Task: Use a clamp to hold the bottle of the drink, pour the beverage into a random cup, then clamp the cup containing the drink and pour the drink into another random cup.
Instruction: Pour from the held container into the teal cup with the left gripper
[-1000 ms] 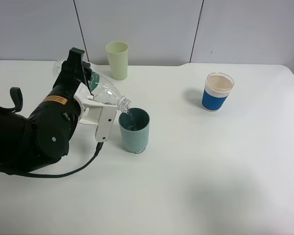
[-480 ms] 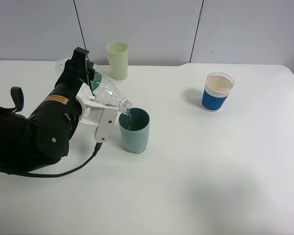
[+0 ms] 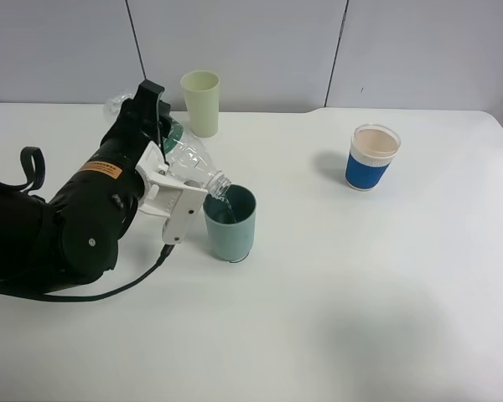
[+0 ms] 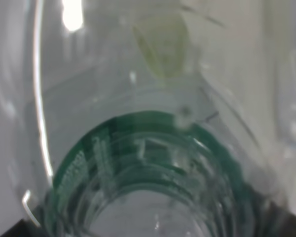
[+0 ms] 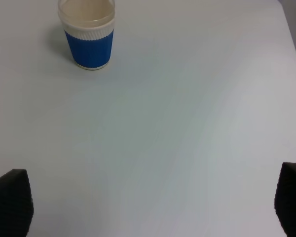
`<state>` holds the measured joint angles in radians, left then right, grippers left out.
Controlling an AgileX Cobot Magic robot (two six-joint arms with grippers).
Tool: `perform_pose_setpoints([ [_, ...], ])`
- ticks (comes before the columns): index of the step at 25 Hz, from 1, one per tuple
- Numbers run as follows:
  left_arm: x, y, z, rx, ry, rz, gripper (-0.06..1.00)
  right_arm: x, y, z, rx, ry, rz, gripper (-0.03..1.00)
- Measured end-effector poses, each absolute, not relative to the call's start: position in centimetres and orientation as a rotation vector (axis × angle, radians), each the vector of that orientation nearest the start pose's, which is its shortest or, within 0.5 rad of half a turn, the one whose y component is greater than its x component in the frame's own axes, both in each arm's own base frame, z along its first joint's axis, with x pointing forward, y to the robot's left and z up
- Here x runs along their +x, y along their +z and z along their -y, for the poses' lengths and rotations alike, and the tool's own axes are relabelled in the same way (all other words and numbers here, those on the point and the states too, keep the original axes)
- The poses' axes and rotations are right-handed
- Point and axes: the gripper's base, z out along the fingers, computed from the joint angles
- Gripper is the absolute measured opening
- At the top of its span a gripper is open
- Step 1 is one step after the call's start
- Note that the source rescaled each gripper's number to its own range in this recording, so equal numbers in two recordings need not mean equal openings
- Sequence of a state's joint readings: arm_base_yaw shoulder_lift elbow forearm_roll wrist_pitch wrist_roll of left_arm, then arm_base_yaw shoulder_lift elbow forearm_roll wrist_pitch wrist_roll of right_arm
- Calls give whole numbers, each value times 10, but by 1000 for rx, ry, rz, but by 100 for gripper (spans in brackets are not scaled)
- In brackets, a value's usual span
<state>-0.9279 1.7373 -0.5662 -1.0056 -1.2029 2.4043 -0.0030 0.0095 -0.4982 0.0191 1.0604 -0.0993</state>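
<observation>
A: What is the left gripper (image 3: 162, 159) doing?

B: It is clamped tight on the bottle of the drink (image 3: 189, 163), gripping the green-labelled body. The bottle is tilted neck down. Its open mouth is just past the gripper's tips, over the near rim of the teal cup (image 3: 230, 226). The cup stands on the white table (image 3: 360, 293), close beside the gripper's white jaw plate.

A: Is the beverage (image 3: 221, 201) flowing?

B: A thin clear thread seems to fall from the mouth into the cup, though it is too fine to be sure. The left wrist view shows only the bottle's ribbed wall and green label, very close up.

A: How should this pour be done well?

B: Hold the mouth inside the circle of the rim, not on its edge. Tip slowly so the stream does not overshoot the far wall. Keep the white plate from nudging the cup, which looks light and could slide or topple. Stop with the cup only part full, since it must be lifted and poured next.

A: And the other gripper?

B: The right gripper (image 5: 150, 200) is spread wide and holds nothing. The blue-sleeved white cup (image 5: 87, 37) stands ahead of it, well apart. A pale yellow-green cup (image 3: 201, 102) stands beyond the left gripper, behind the bottle.
</observation>
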Motion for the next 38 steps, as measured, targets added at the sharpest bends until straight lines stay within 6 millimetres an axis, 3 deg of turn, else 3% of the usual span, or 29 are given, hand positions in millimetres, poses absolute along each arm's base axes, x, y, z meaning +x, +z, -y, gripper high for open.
perform_pose_setpoints([
  [32,223,180,189,1632,1457,-832,10,-3,277,-2,-100,-41,-2053,100],
  [38,223,179,187,1570,1397,-927,10,-3,277,-2,-100,-41,-2053,100],
])
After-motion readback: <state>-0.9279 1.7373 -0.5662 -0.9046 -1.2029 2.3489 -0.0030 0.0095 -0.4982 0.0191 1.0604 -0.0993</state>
